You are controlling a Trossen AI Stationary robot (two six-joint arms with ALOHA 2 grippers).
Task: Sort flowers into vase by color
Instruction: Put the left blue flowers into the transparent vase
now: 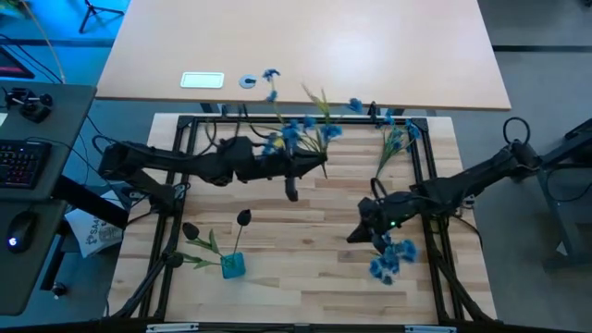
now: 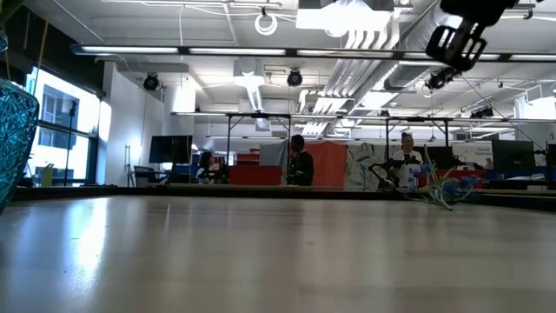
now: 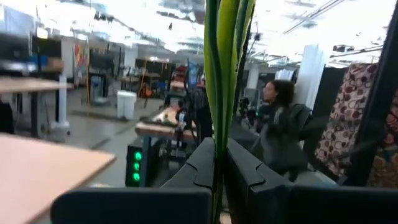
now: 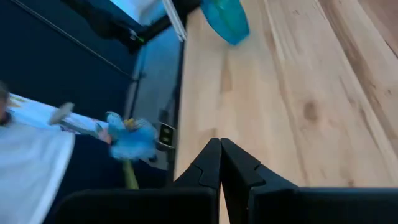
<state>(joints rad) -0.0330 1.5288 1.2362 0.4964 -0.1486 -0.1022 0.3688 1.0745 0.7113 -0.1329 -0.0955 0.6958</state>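
- Green stem [image 3: 221, 68] stands pinched between the fingers of my left claw [image 3: 219, 158], which are closed tight on it; it rises straight up past the wrist camera
- From above, my left claw [image 1: 320, 163] sits over the far half of the table [image 1: 305, 231], near the middle, with blue blossoms [image 1: 294, 135] and yellowish leaves spread just beyond it
- My right claw [image 4: 219, 148] is closed with its fingers pressed together
- From above, my right claw [image 1: 358, 233] is over the right half of the table, pointing toward the near left
- Just beside it, toward the near right, is a clump of blue sprigs; whether they touch the claw I cannot tell
- More blue sprigs [image 1: 398, 137] lie at the far right edge of the table
- The teal vase [image 1: 233, 266] stands at the near left, well apart from both claws
- Two dark buds [image 1: 243, 218] on leafy stems rise out of the vase, one leaning far to the left
- From table height, the vase's patterned wall [image 2: 13, 130] shows at the left edge, and blue flowers lie far off across the table on the right
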